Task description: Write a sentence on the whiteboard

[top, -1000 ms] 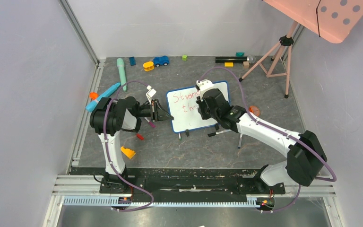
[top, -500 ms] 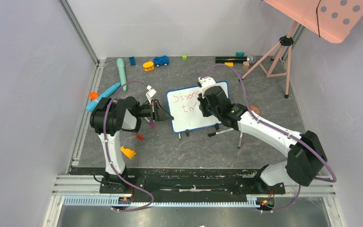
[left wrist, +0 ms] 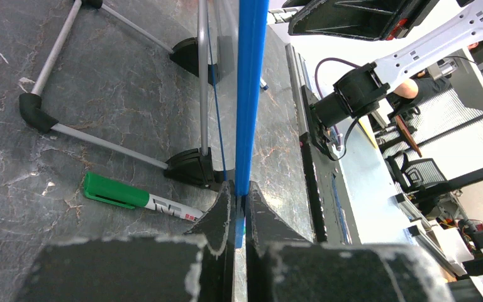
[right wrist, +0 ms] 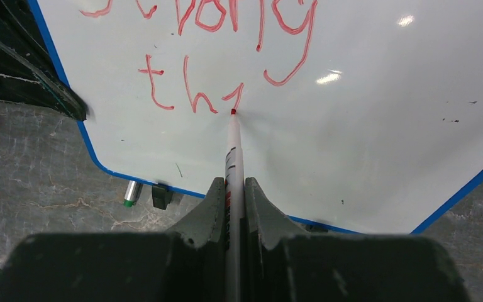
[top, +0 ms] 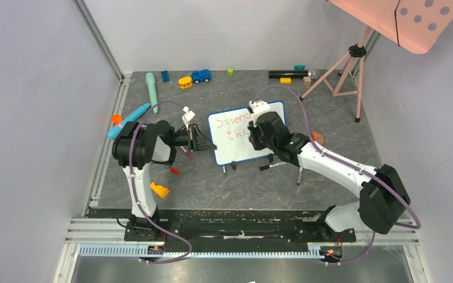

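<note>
My left gripper (left wrist: pixel 239 194) is clamped tight on the blue left edge of the whiteboard (left wrist: pixel 251 94), which stands on its black feet on the grey table (top: pixel 212 183) between my two arms; my right gripper (right wrist: pixel 233 187) pinches a red marker (right wrist: pixel 233 148), its tip touching the white surface. The sentence (right wrist: pixel 261 31) reads "Strong" above an unfinished "thr" (a green-capped marker (left wrist: pixel 132 195) lies beside the board's feet).

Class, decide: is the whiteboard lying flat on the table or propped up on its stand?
Propped up. In the left wrist view the whiteboard shows edge-on, raised off the table on metal legs with black feet.
</note>
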